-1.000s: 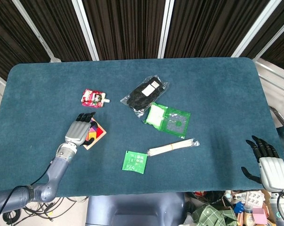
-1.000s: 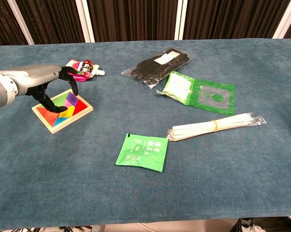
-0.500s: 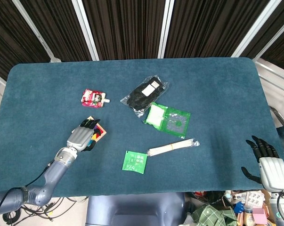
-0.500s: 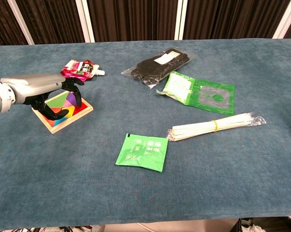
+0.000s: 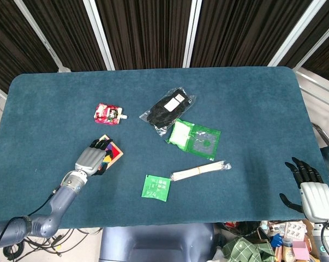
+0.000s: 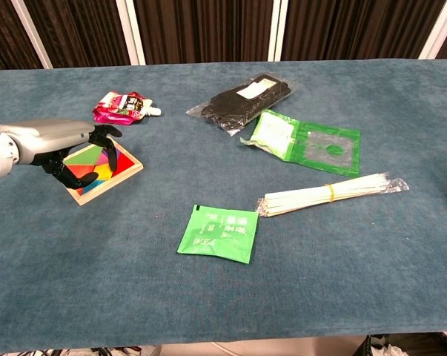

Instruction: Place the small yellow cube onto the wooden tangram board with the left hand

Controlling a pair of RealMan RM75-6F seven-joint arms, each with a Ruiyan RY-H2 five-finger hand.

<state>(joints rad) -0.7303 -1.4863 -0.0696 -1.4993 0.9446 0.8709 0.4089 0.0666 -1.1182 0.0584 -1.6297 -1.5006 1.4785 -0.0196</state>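
One left hand (image 6: 56, 144) over the wooden tangram board (image 6: 116, 169) — grip unclear, small yellow cube can't be made out — best released low, gently, then lifted straight off

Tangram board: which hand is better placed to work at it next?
Left. The left hand is already over the near-left part of the wooden tangram board, fingers curled above it. The right hand sits at the table's far right edge, well away. The yellow cube itself can't be made out.
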